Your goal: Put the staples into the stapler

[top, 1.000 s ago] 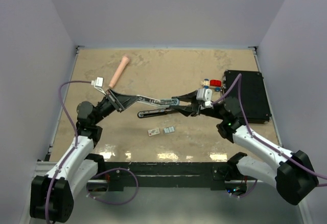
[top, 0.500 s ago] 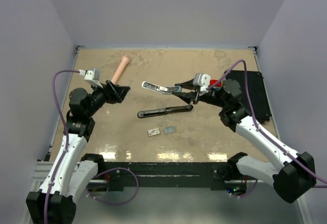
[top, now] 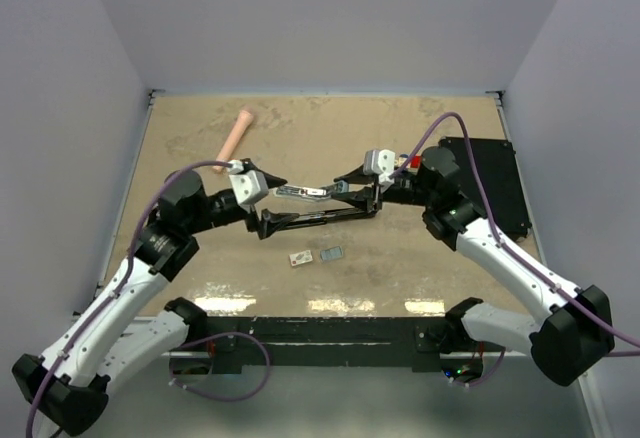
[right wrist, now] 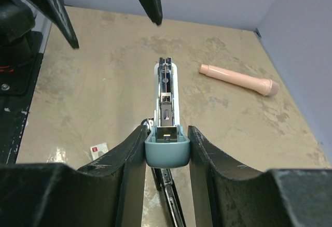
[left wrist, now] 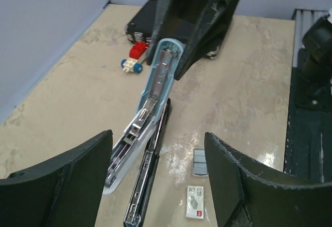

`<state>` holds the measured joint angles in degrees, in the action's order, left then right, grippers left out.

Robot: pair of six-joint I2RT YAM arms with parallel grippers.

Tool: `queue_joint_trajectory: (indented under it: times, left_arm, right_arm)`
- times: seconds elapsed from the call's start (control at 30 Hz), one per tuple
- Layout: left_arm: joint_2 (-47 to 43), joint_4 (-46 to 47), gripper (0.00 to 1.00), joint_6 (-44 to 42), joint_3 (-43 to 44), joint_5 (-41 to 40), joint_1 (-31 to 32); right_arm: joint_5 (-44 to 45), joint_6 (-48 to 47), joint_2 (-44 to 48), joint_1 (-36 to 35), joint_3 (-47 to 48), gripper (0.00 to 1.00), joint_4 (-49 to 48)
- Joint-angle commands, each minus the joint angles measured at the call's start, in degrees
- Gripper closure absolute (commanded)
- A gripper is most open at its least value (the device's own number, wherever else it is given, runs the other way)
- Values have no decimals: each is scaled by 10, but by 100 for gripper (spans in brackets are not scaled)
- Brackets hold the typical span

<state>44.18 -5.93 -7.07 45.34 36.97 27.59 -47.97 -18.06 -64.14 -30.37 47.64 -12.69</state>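
Pale walls [top: 300,28] are enclosing a mottled beige tabletop [top: 300,138]. The right gripper [right wrist: 166,152] is pinching the raised blue arm of the opened stapler [right wrist: 166,89]; all three views are showing that contact. The left gripper [left wrist: 156,136] is standing spread at that arm's free end. The staples box [left wrist: 195,202] and grey-blue block [left wrist: 199,162] are lying near the long black object.

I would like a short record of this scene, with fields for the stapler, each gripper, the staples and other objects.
stapler: opened, light blue, held above the table
right gripper: shut on the stapler's blue end
left gripper: open, at the stapler's other end
staples: white box beside grey block, on the table, untouched
others: pink cylinder, black case
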Motion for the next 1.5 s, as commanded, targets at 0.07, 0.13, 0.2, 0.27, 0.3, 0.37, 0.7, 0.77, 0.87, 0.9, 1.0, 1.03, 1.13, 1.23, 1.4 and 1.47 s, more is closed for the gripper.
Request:
queue_joint_trajectory:
  times: [0.07, 0.13, 0.2, 0.27, 0.3, 0.37, 0.7, 0.77, 0.87, 0.9, 1.0, 1.03, 1.13, 1.23, 1.4, 1.47]
  left_arm:
    - [79, -103, 24, -180, 64, 19, 79]
    - [105, -131, 24, -199, 85, 1, 102]
    - [115, -144, 25, -217, 100, -35, 114]
    - [131, -154, 27, -234, 113, -75, 130]
    - [136, -160, 28, -238, 117, -86, 133]
    - [150, -166, 29, -250, 124, -110, 140]
    - [188, -174, 30, -269, 124, -183, 142]
    - [192, -173, 31, -271, 120, -182, 143]
    - [201, -176, 42, -271, 122, -172, 142]
    - [208, -177, 45, -271, 123, -167, 142]
    - [218, -179, 50, -269, 126, -154, 142]
    - [221, -178, 50, -268, 126, -151, 142]
    - [227, -177, 55, -264, 127, -148, 143]
    - [231, -175, 66, -261, 127, -142, 142]
    - [229, -174, 94, -255, 126, -133, 142]
    - [226, -171, 100, -247, 124, -136, 142]
  right_arm:
    - [-43, -40, 3, -16, 37, 100, 12]
    - [-46, -44, 2, -20, 39, 100, 19]
    - [-49, -47, 1, -21, 39, 100, 19]
    - [-51, -50, 2, -23, 39, 100, 20]
    - [-52, -49, 1, -23, 39, 100, 20]
    - [-56, -51, 2, -25, 39, 100, 21]
    - [-60, -58, 8, -29, 29, 100, 23]
    - [-61, -58, 10, -29, 28, 100, 22]
    - [-63, -58, 11, -31, 27, 100, 21]
    - [-63, -58, 10, -30, 27, 100, 21]
    - [-64, -56, 9, -31, 27, 100, 19]
    - [-64, -56, 9, -31, 27, 100, 19]
    - [-65, -55, 9, -32, 26, 100, 17]
    - [-66, -54, 7, -32, 25, 100, 14]
    - [-58, -54, -1, -33, 25, 100, 17]
    - [-49, -56, -5, -33, 25, 100, 19]
